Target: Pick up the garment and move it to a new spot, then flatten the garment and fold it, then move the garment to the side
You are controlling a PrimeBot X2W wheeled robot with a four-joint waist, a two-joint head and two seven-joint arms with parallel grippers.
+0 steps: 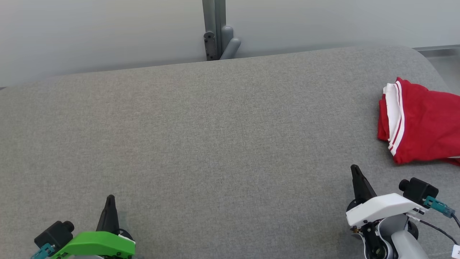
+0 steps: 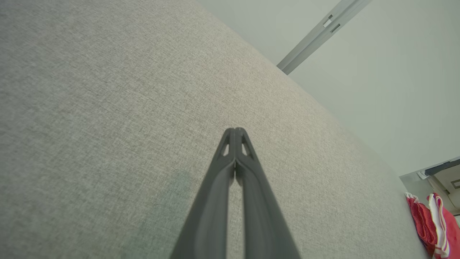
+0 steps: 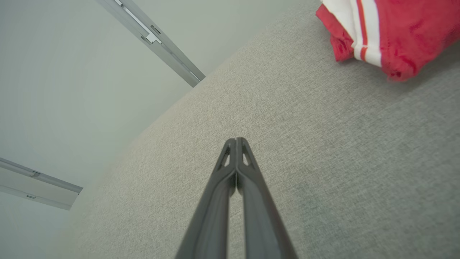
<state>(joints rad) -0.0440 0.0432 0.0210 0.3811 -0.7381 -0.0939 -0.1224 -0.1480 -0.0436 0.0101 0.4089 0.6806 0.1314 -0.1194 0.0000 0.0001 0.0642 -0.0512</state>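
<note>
Both my left gripper and right gripper are closed, empty. The garment lies farther, right of the right one; its striped edge faces left, long axis unclear.

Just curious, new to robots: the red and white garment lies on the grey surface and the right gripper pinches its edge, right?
Not quite: the right gripper is shut on nothing, clear of the garment, as the right wrist view shows. The garment does lie on the grey surface.
</note>
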